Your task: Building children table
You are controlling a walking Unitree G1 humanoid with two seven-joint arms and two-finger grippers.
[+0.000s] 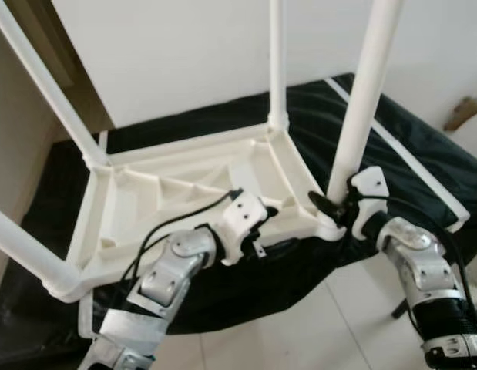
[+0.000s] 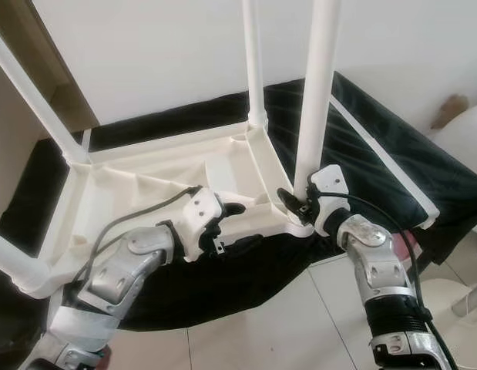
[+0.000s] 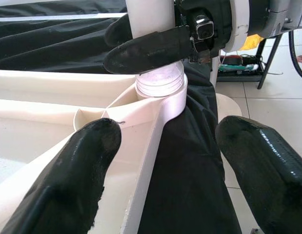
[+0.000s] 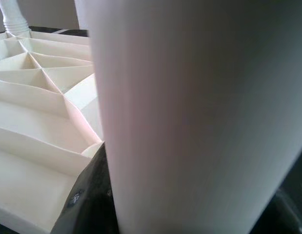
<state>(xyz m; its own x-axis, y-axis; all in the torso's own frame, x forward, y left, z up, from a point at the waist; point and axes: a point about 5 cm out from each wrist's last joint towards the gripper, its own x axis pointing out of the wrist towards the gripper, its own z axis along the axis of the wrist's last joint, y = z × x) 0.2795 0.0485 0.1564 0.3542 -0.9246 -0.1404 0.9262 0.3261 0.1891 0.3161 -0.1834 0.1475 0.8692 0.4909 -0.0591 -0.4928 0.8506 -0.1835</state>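
A white plastic children's table top point(image 1: 184, 154) lies upside down on a black cloth, ribbed underside up. Its legs stand up from the corners. My right gripper point(image 1: 330, 206) is shut on the near right leg point(image 1: 365, 92) just above its socket; the right wrist view has that leg point(image 4: 190, 117) pressed close, with the ribs point(image 4: 38, 97) beside it. My left gripper point(image 3: 165, 165) is open astride the table top's near rim, one finger point(image 3: 68, 180) over the underside, the other point(image 3: 268, 170) outside over the cloth. It looks toward the threaded socket point(image 3: 159, 83).
The black cloth point(image 1: 423, 146) spreads under and past the table top, hanging to the pale tile floor point(image 1: 315, 324). A white wall stands behind. Brown furniture point(image 1: 22, 154) is close on the left. The other legs point(image 1: 277, 62) point(image 1: 49, 92) point(image 1: 22, 250) stick up and outward.
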